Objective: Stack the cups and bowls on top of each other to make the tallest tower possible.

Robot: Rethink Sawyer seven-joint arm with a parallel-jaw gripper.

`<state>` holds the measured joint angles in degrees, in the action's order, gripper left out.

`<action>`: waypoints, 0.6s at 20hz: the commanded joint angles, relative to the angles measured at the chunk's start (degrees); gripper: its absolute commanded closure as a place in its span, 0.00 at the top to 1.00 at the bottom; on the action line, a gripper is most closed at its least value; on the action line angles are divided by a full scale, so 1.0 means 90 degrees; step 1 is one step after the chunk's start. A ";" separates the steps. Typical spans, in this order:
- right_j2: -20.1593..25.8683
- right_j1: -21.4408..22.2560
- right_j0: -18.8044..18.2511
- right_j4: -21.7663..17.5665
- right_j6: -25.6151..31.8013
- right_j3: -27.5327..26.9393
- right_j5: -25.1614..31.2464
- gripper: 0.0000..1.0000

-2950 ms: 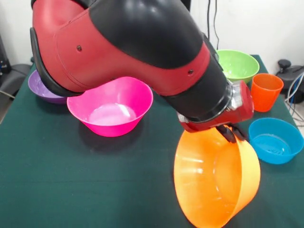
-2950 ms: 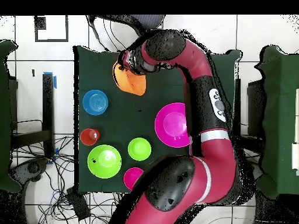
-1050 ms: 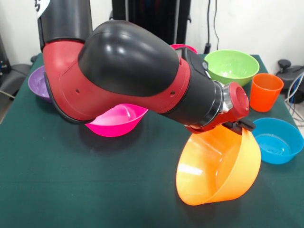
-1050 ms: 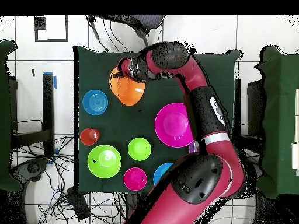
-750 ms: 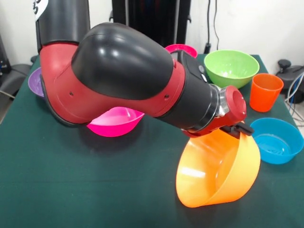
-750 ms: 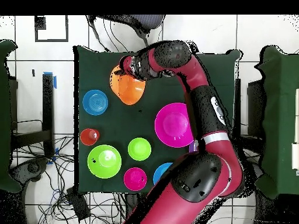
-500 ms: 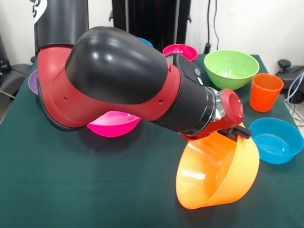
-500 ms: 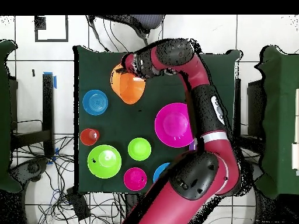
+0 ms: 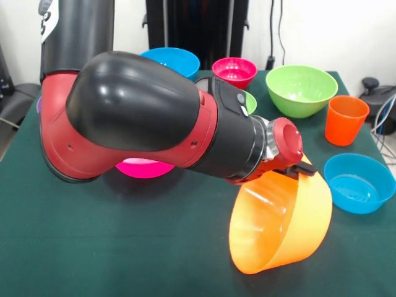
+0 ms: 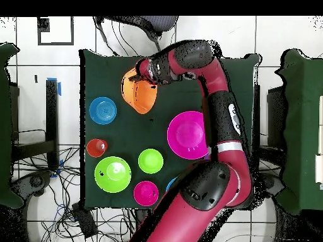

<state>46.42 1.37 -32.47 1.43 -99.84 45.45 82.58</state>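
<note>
Near the front of the green tabletop [image 9: 74, 247], large glossy orange plastic bowl [image 9: 281, 226] hanging tilted on its side, pinched at the upper rim by closed fingers [image 9: 301, 171], probably for carrying toward a stack. Bowl body below and in front of the grip, apart from the large pink plastic bowl [image 10: 187, 134], half hidden behind the arm

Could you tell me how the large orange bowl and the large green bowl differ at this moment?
The orange bowl is tipped on its side, its opening facing sideways; the large green bowl sits upright, opening up. The gripper is clamped on the orange bowl's rim; nothing touches the green one. The orange bowl lies near the table's front edge, the green towards the back. Both are glossy and round, but the orange one is larger.
</note>
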 commanded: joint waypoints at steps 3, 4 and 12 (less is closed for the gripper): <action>-0.0207 -0.0652 0.0135 -0.0727 0.2124 -0.0361 0.1040 0.00; -0.0202 -0.0698 0.0126 -0.0741 0.2158 -0.0414 0.1092 0.00; -0.0066 -0.0970 0.0225 -0.0809 0.2266 -0.1153 0.1818 0.00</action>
<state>46.84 -1.36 -32.28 1.41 -98.66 41.56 92.51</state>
